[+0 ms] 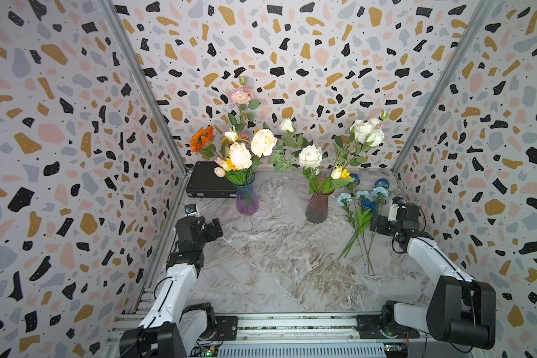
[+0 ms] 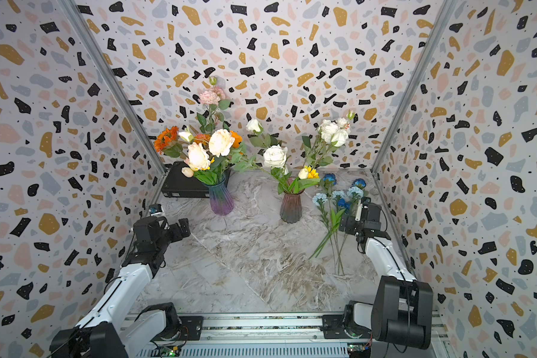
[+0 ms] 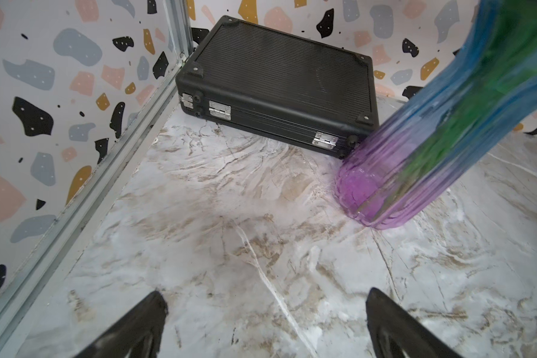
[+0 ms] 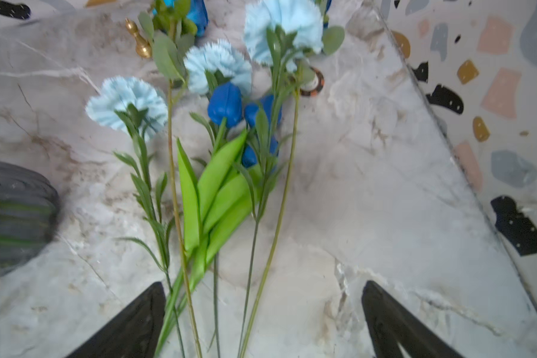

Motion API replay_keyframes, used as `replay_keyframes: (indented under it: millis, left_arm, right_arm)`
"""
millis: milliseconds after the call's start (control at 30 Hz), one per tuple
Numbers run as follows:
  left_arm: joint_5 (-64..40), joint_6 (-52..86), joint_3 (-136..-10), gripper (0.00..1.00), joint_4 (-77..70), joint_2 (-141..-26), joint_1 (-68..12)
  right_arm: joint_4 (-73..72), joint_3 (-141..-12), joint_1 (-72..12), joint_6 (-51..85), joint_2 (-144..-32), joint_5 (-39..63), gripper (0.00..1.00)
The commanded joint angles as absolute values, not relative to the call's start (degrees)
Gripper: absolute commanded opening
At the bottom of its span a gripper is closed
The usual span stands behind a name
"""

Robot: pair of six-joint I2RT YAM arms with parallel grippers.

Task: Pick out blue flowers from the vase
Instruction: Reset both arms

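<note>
The blue flowers [image 1: 361, 206], pale pom-pom and deep-blue rose stems, lie grouped on the marbled desk [image 1: 276, 266] just beside the ribbed maroon glass vase [image 1: 317, 207], probably as the sorted pile. That vase holds white roses and a yellow sunflower, with no blue visible. The blue-to-purple glass vase [image 1: 247, 198] on its other side holds cream roses and orange sunflowers. The right gripper [image 4: 262, 285] hovers over the stems, wide and empty. The left gripper [image 3: 265, 291] is wide and empty.
</note>
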State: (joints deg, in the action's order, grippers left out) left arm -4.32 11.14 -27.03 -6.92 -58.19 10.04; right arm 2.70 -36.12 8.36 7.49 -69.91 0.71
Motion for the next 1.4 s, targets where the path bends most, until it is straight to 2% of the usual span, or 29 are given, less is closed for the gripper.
replay_keyframes:
  millis: [0, 333, 467, 600, 833, 967, 1100, 1367]
  left_arm:
    - [-10.7, 11.3, -23.9, 0.99, -22.2, -61.0, 12.4]
    - [-14.2, 11.6, -18.6, 0.99, -41.2, -72.5, 13.1]
    - [-17.8, 10.6, -15.6, 0.99, -53.8, -78.3, 13.1]
    - [-17.7, 10.0, -14.8, 0.99, -53.5, -77.3, 13.2]
    - [-18.3, 9.7, -10.5, 0.99, -62.9, -78.4, 13.1]
    - [-19.8, 8.8, -8.3, 0.99, -68.7, -80.0, 13.1]
    - [-20.2, 7.9, -4.4, 0.99, -80.9, -86.6, 13.1]
    - [-23.0, 7.4, -6.2, 0.99, -80.8, -88.3, 12.8]
  right_arm:
    - [-11.6, -34.7, 8.5, 6.9, -66.4, -2.2, 0.99]
    - [-33.3, -23.5, 8.4, 8.6, -72.2, 2.0, 0.99]
    - [-44.9, -18.6, 8.3, 8.9, -75.5, 2.0, 0.99]
    - [-52.5, -15.2, 8.0, 8.6, -78.1, 2.0, 1.00]
    - [-71.8, -8.4, 6.3, 6.2, -84.9, 2.7, 0.99]
    - [-76.3, -8.1, 5.1, 5.0, -88.8, 2.7, 0.99]
    - [-73.0, -8.8, 4.2, 4.2, -87.5, 1.7, 0.99]
    - [-71.5, -9.5, 3.8, 3.7, -87.2, 1.6, 0.99]
